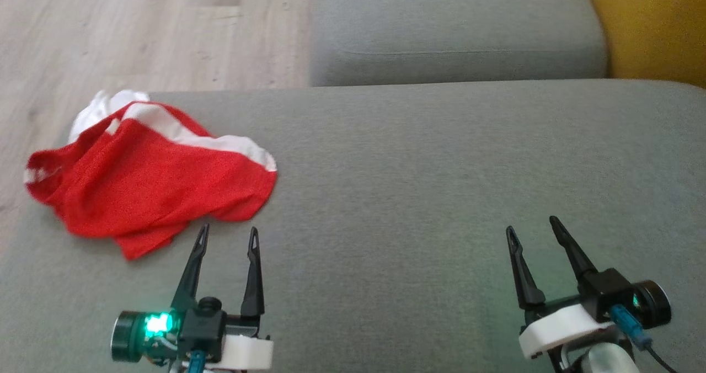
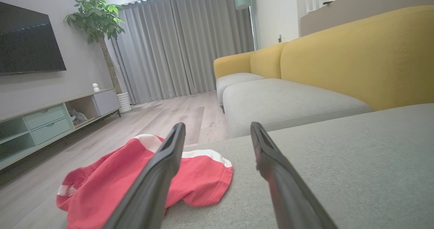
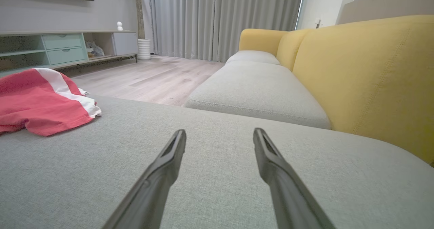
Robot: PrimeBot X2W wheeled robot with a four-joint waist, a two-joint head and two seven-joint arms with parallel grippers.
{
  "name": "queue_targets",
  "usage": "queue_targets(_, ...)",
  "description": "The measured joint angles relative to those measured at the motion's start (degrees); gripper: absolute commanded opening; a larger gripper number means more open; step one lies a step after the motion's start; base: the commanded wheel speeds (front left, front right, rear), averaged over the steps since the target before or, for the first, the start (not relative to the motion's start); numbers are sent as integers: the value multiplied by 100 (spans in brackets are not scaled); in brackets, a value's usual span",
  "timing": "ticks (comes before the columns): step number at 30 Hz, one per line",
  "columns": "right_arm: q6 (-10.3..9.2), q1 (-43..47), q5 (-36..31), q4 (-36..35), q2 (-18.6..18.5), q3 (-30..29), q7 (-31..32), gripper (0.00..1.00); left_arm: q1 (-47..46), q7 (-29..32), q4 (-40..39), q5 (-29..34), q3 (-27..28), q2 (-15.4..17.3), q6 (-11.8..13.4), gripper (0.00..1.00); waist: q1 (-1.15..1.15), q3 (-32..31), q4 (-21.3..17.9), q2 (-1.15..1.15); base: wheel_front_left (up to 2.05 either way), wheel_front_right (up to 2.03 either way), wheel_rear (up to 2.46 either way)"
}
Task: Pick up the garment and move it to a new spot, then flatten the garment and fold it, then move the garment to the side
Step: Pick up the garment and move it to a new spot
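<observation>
Garment [image 1: 149,185] lies rumpled at the left edge of the grey seat cushion [image 1: 441,196]. It may overhang the edge; the head view can't settle that. Not flat, not folded. Left pincer [image 1: 229,229] released, empty, just short of the cloth's near hem. Right pincer [image 1: 531,224] released, empty, well apart from it. My read: 0 of 3 steps done. Pick-up and relocate, flatten and fold, and the side move are all left.
</observation>
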Motion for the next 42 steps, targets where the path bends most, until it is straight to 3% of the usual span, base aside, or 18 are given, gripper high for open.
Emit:
queue_targets(12,0,19,3,63,0,47,-1,100,-8,0,42,1,60,3,32,100,0,19,1275,0,0,0,0)
queue_targets(20,0,17,-2,71,0,107,-1,100,94,0,-43,-8,408,45,136,100,0,99,2186,0,0,0,0)
queue_targets(26,1,-13,-257,67,1,102,-1,100,-1,-1,-312,-177,822,125,118,100,0,459,2447,0,0,0,0)
queue_targets(31,0,-307,-781,-18,-53,-57,-1,100,-1001,-9,-426,-275,1118,209,-352,100,1,1089,2410,0,0,0,0)
queue_targets(35,0,-739,-895,-156,-437,-65,-1,100,-2288,-26,-300,-257,1199,367,-772,100,2,1667,2292,0,0,0,0)
queue_targets(42,0,-1139,-922,-536,-931,12,-18,100,-4619,-32,1314,-91,1143,727,-1366,100,3,2573,1894,0,0,0,0)
